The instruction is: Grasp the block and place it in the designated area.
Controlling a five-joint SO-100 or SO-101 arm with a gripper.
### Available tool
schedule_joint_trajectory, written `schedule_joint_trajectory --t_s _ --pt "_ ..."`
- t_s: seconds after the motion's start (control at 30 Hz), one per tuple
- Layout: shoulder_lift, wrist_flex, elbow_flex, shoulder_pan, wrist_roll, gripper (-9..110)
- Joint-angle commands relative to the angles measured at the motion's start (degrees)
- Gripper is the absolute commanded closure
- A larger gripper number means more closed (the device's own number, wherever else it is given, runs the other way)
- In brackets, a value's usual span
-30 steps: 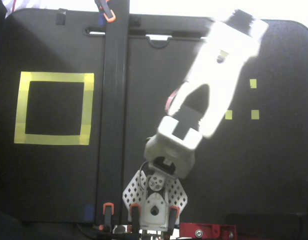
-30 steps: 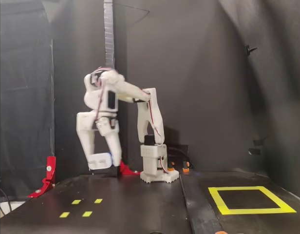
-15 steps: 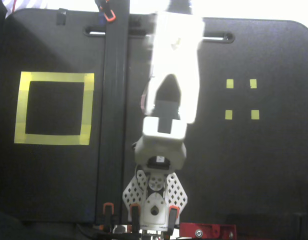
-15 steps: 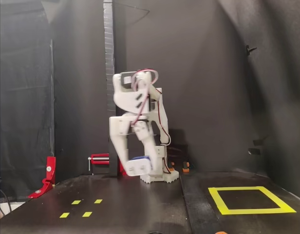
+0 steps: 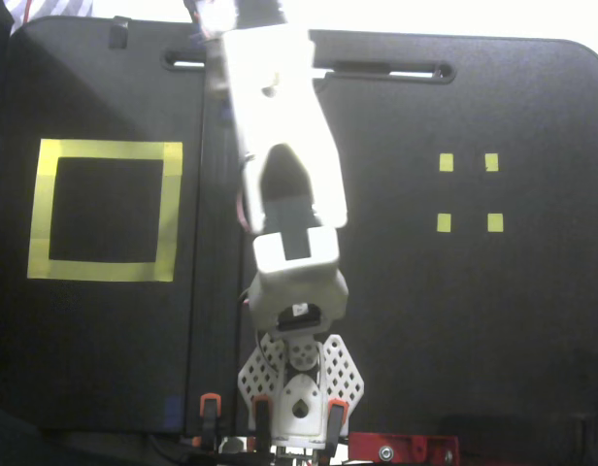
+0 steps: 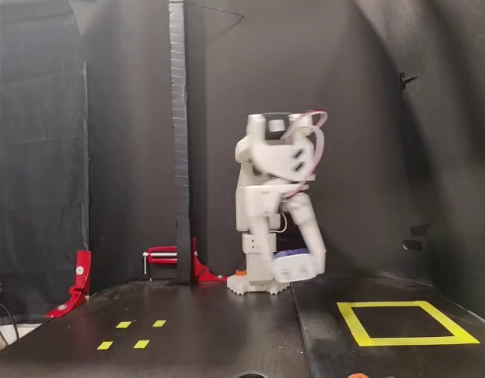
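White robot arm (image 5: 284, 184) folded over black table (image 5: 425, 320). Gripper (image 6: 294, 268) hangs low, blurred; cannot tell if clenched. Bluish patch at gripper, possibly block (image 6: 290, 254). Yellow-taped designated area (image 6: 404, 323) lies near; 4 tiny yellow squares (image 5: 469, 192) well apart.

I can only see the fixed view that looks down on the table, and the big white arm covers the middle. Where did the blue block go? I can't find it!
Observer: In a fixed view from the side, something dark blue, likely the block, shows at the low end of the arm. It is blurred.
Operator: Is it in the yellow square yet?
Observer: No. In that view it sits low, far out from the arm's base, to the left of the designated area and not over it.
Operator: What's behind the arm?
Observer: A tall black post stands to the left of the base, with a red clamp at its foot.
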Motion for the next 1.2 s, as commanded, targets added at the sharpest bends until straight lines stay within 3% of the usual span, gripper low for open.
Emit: schedule_joint_trajectory --t_s 0.0,0.63,1.17 --pt "3.6 0.5 0.0 -3.6 2.9 77" --pt "4.3 1.8 2.4 -27.9 25.0 77" --pt "1.7 0.1 2.6 -30.6 27.2 77"
